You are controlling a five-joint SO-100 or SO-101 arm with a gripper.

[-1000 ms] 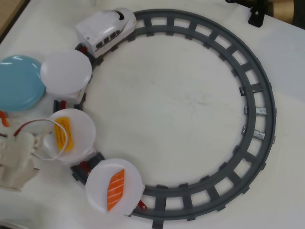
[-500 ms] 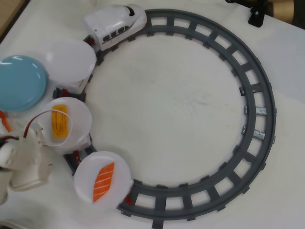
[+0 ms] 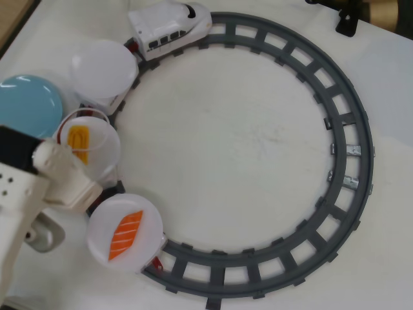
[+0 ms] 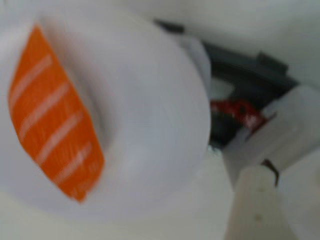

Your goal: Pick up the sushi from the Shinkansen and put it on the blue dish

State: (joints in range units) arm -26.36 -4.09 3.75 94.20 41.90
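In the overhead view, the arm's fingers (image 3: 64, 157) are seen at left over the egg sushi (image 3: 78, 142) plate (image 3: 103, 152); whether they are apart cannot be told. The salmon (image 3: 125, 234) lies lower left, the blue dish (image 3: 26, 110) upper left.

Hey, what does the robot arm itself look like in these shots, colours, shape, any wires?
In the overhead view the arm is blocky cream-white plastic with small holes in its casing, a black part at its upper edge and a grey metal piece beneath. A thin red wire loops from it. The wrist view shows it only as blurred whitish parts, beside the salmon plate.

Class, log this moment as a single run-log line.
arm: over train | egg sushi: on plate | salmon sushi: on plate | blue dish: empty
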